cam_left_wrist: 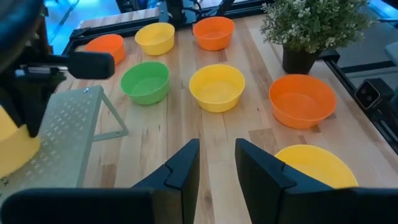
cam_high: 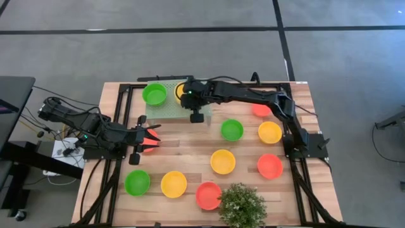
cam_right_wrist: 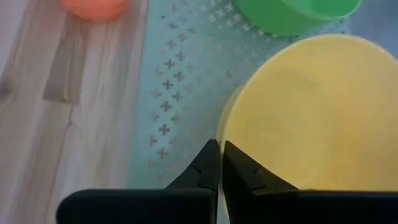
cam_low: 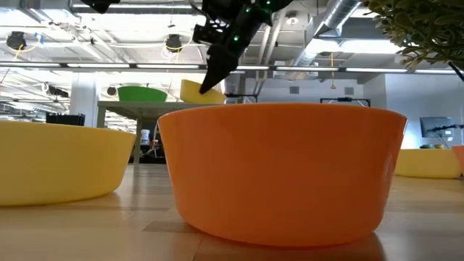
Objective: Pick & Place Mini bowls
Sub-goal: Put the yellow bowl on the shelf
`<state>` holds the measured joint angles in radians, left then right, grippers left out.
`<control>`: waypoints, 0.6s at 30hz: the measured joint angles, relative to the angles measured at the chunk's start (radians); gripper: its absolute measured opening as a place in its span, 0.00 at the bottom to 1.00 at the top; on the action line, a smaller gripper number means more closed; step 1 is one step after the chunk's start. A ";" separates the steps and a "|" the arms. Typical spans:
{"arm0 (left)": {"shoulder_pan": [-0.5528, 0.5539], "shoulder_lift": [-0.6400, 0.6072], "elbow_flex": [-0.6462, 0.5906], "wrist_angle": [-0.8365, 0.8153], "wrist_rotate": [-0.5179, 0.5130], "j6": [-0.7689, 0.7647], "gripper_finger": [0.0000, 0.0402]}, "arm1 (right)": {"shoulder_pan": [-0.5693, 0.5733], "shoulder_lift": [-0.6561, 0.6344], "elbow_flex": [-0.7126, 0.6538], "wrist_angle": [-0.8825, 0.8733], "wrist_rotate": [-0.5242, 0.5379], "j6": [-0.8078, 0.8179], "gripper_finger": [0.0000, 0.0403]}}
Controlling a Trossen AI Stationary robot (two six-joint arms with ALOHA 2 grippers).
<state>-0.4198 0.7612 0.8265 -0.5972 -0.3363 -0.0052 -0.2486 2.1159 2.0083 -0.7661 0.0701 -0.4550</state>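
Note:
Several green, yellow and red-orange mini bowls lie open side up across the table. My right gripper (cam_high: 188,90) (cam_right_wrist: 219,158) is over the pale green perforated stand (cam_high: 166,107) at the far side, shut on a yellow bowl (cam_high: 182,87) (cam_low: 199,90). Beside it, a green bowl (cam_high: 154,94) (cam_low: 141,93) rests on the stand. My left gripper (cam_high: 150,136) (cam_left_wrist: 216,168) is open at the table's left edge, above a red-orange bowl (cam_high: 150,147) that it mostly hides. It does not touch that bowl. My right gripper pinches the yellow bowl's rim (cam_right_wrist: 227,134), one finger outside the wall and one inside. The fingers come from above, slanting down from the table's right. The bowl hangs tilted over the stand; whether its lower edge (cam_low: 190,98) touches the stand cannot be told.
Loose bowls: green (cam_high: 231,130), yellow (cam_high: 270,132), red-orange (cam_high: 261,109), yellow (cam_high: 223,161), red-orange (cam_high: 270,166), green (cam_high: 137,182), yellow (cam_high: 174,183), red-orange (cam_high: 209,195). A bushy potted plant (cam_high: 242,204) stands at the near edge. Bare wood lies around the table's middle (cam_high: 190,145).

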 joint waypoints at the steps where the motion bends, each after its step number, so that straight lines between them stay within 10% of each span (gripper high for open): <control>1: 0.000 0.000 0.000 0.000 0.000 0.000 0.26 | -0.003 -0.001 0.001 0.000 -0.006 0.000 0.01; 18: 0.000 0.000 0.000 0.000 0.000 0.000 0.26 | -0.003 0.000 0.000 0.056 -0.020 0.001 0.19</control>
<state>-0.4198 0.7612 0.8265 -0.5972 -0.3363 -0.0048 -0.2515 2.1159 2.0083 -0.7099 0.0506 -0.4538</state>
